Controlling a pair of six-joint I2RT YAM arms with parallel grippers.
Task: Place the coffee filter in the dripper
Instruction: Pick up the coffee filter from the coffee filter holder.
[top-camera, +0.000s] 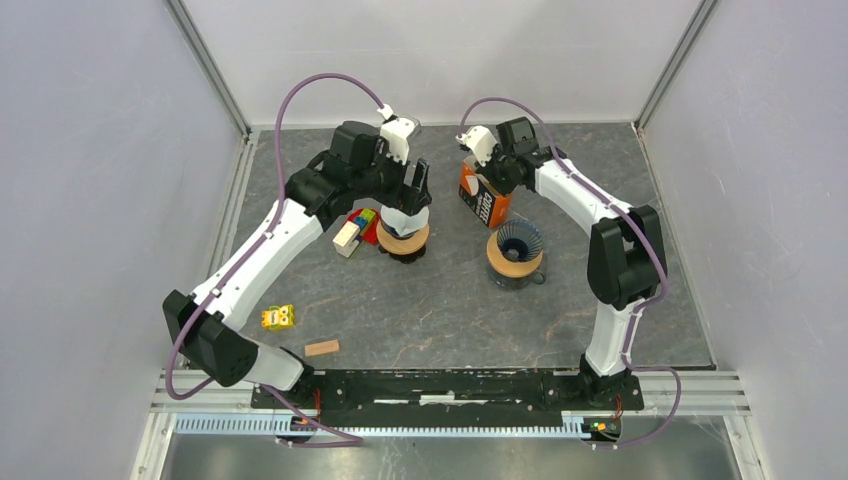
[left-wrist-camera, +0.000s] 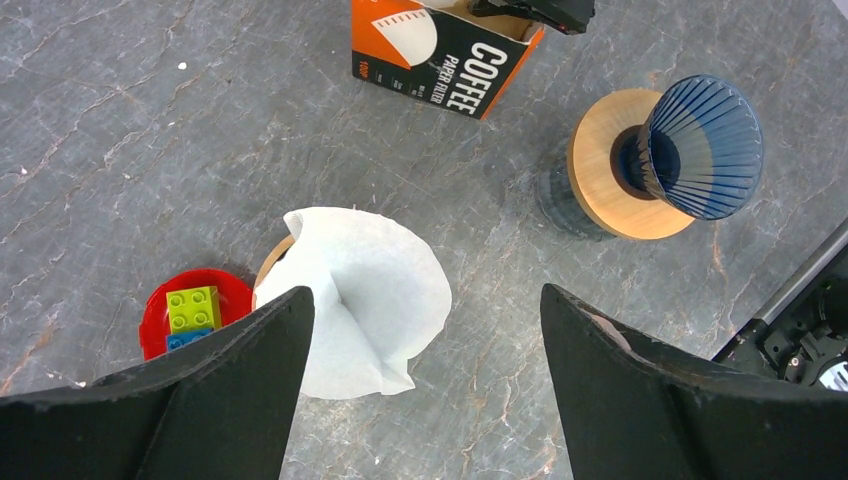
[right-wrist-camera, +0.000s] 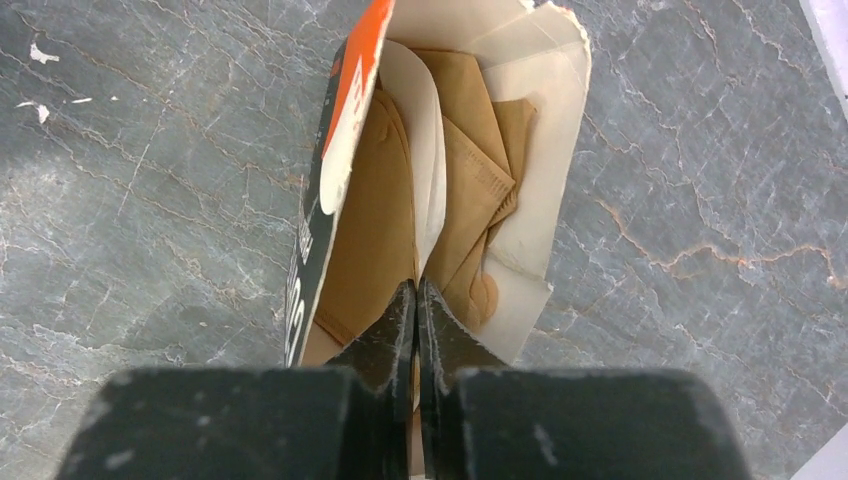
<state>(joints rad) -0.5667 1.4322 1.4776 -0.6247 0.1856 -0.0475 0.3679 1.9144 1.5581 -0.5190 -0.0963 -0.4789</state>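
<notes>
A white paper filter (left-wrist-camera: 360, 300) sits opened in a dripper with a wooden collar (left-wrist-camera: 272, 262), seen in the top view (top-camera: 403, 235) under my left gripper (top-camera: 412, 190). My left gripper (left-wrist-camera: 424, 300) is open and empty above it, its fingers apart from the paper. A blue ribbed dripper (left-wrist-camera: 700, 145) stands empty on a wooden collar and glass jug (top-camera: 517, 250). My right gripper (right-wrist-camera: 415, 285) is inside the open orange coffee filter box (right-wrist-camera: 340, 150), shut on the edge of a white filter (right-wrist-camera: 428, 150) among brown ones.
A red plate with toy bricks (left-wrist-camera: 190, 310) and a wooden block (top-camera: 346, 238) lie left of the near dripper. A yellow toy (top-camera: 278, 317) and a small wooden block (top-camera: 321, 348) lie near the front left. Cage walls stand on three sides.
</notes>
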